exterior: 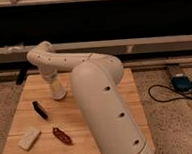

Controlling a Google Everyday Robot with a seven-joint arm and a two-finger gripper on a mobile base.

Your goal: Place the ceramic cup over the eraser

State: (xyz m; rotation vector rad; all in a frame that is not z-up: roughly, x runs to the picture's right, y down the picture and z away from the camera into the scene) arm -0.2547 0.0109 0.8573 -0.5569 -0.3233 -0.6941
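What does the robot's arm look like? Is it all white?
Yes, the arm is creamy white all over. It is made of fat, rounded tubes joined at bends, with rows of small dark dots along them. No cables show on it. Its gripper, the same pale colour, is at the ceramic cup on the wooden table.

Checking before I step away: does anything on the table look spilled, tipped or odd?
Nothing stands out. The gripper is shut on the ceramic cup; the eraser lies apart from it, nearer the camera.

wood table [22, 116]: ceramic cup [58, 91] back-left, eraser [40, 109] nr it, whitish block [29, 137] & red-brown oval obj [62, 136] front-left.
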